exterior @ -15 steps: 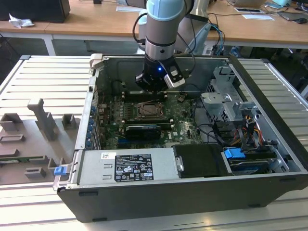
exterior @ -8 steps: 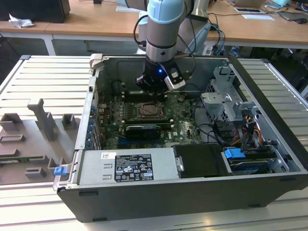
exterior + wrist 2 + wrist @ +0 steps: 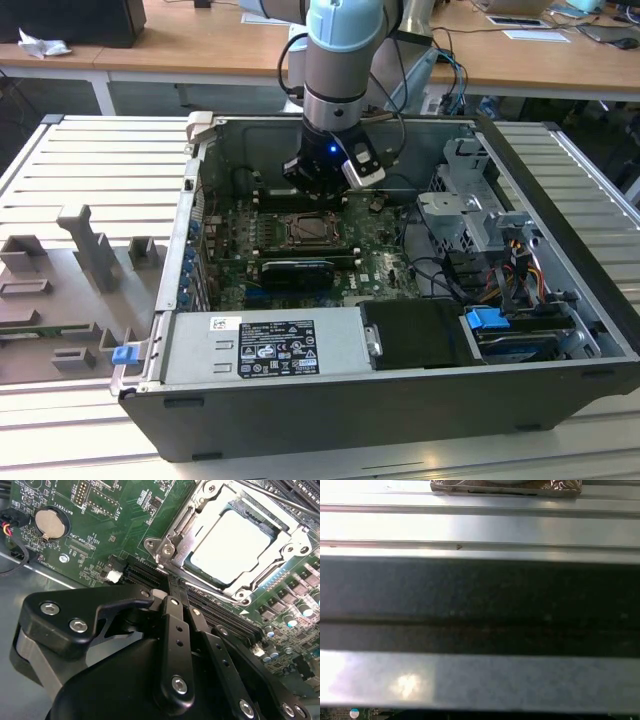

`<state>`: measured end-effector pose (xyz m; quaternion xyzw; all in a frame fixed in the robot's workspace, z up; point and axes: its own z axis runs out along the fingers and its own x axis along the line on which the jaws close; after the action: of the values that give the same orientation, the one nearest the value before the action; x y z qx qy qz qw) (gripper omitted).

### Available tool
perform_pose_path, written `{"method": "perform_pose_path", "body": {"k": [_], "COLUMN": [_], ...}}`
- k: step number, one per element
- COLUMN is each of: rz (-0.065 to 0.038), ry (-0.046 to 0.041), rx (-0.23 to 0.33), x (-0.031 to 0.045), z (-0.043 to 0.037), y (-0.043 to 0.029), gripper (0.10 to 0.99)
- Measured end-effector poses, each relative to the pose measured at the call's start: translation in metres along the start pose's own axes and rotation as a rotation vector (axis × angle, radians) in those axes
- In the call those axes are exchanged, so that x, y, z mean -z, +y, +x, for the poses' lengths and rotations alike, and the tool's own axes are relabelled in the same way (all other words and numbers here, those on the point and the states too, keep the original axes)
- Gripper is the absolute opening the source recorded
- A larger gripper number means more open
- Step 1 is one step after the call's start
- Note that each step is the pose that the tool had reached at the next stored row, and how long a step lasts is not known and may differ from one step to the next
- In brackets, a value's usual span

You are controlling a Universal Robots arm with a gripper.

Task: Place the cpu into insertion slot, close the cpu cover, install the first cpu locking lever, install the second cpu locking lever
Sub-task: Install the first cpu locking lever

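The cpu (image 3: 232,542) lies flat in the insertion slot (image 3: 165,547), its pale face showing through the cut-out of the cpu cover (image 3: 282,555), which is down over it. A thin locking lever (image 3: 265,494) runs along the socket's far side. My gripper (image 3: 170,586) is shut, its black fingers (image 3: 175,625) pressed together, tips at the socket's corner beside a lever end; whether they pinch it I cannot tell. In the exterior view the gripper (image 3: 322,188) hangs inside the open case just behind the insertion slot (image 3: 308,232).
A black graphics card (image 3: 295,272) and the labelled power supply (image 3: 265,345) lie in front of the socket. The drive cage (image 3: 470,200) and cables (image 3: 520,270) are at the exterior view's right. A coin battery (image 3: 50,522) and memory slots (image 3: 235,625) sit nearby.
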<state>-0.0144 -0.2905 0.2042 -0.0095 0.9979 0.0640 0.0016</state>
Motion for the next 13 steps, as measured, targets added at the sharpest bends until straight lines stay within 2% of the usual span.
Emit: {"method": "perform_pose_path", "body": {"k": [7, 13], "rz": [0.000, 0.001], "ry": [-0.0001, 0.0000], "rx": [0.000, 0.000], "x": [0.0027, 0.0018], "z": [0.0000, 0.0000], "y": [0.0003, -0.0002], "gripper": [0.106, 0.106]}}
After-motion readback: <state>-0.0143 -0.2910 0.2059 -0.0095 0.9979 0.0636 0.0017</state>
